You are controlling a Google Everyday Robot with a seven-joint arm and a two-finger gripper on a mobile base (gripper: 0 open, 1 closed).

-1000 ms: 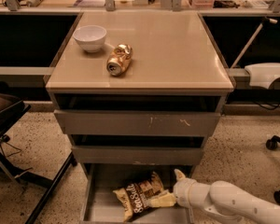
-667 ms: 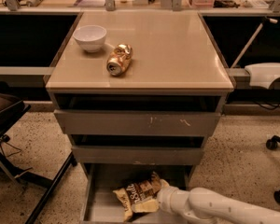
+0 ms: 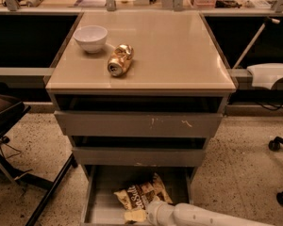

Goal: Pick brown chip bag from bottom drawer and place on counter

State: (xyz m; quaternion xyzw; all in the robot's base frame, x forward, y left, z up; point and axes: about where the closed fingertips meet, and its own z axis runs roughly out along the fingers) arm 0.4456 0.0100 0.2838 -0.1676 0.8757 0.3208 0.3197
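Brown chip bag (image 3: 141, 196) lay in the open bottom drawer (image 3: 104, 204) | gripper (image 3: 150, 211) was down at its near edge, open, not holding it | lift and placing on counter (image 3: 179, 55) judged not yet done

white bowl (image 3: 90, 36), gold can (image 3: 120, 60), chair wheel (image 3: 274, 144)
bowl far left, can on its side just right of it, wheel off right; gripper (image 3: 154, 213) low at near edge
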